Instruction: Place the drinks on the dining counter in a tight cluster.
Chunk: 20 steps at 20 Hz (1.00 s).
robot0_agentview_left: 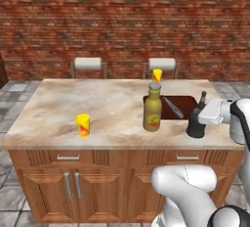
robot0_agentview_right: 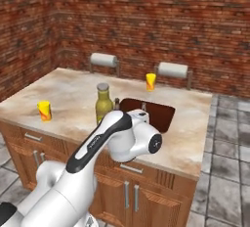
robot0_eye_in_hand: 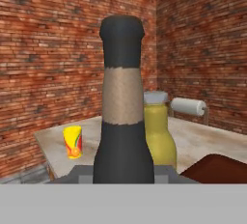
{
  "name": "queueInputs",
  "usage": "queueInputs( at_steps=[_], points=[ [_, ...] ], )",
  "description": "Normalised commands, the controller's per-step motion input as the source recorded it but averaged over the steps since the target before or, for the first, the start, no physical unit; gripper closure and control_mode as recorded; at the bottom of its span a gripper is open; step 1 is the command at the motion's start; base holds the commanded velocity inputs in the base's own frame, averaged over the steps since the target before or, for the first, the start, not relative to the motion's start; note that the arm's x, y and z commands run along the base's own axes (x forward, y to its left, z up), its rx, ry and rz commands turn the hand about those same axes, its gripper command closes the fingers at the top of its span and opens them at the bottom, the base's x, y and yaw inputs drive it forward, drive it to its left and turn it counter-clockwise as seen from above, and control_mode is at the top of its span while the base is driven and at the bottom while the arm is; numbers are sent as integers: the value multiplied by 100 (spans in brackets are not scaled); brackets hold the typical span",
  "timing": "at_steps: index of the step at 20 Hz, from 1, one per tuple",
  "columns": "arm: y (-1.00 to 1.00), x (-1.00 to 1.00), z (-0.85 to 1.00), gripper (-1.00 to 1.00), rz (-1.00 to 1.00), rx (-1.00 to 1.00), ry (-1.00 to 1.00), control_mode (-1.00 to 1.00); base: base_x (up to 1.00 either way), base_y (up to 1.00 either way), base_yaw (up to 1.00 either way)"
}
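Note:
The squat black narrow-necked bottle (robot0_agentview_left: 197,124) stands at the front right of the dining counter (robot0_agentview_left: 107,108), just right of the sink. My gripper (robot0_agentview_left: 200,119) is shut on its body from the right. In the hand view the black bottle (robot0_eye_in_hand: 123,121) rises straight ahead, very close. I cannot tell whether its base rests on the counter or hangs just above it. The tall olive-yellow bottle (robot0_agentview_left: 152,111) (robot0_eye_in_hand: 160,138) stands upright a short way to its left, at the sink's left edge. In the right base view my arm hides most of the black bottle beside the olive bottle (robot0_agentview_right: 103,104).
A dark red-brown sink (robot0_agentview_left: 172,106) (robot0_agentview_right: 157,114) is set into the counter between the two bottles. One yellow cup (robot0_agentview_left: 83,124) (robot0_agentview_right: 44,110) stands front left, another (robot0_agentview_left: 157,76) (robot0_agentview_right: 151,81) at the far edge. Two chairs (robot0_agentview_left: 88,64) (robot0_agentview_left: 161,64) stand behind, before a brick wall.

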Motion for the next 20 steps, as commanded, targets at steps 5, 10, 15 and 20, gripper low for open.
queueInputs(
  at_steps=[5, 10, 15, 20],
  points=[
    [0, 0, 0, 100, 0, 0, 0, 100, 38, -7, -2],
    [0, 0, 0, 100, 0, 0, 0, 100, 43, -10, -5],
    [0, 0, 0, 100, 0, 0, 0, 100, 34, -6, -11],
    [0, 0, 0, 100, 0, 0, 0, 100, 34, 0, -10]
  ],
)
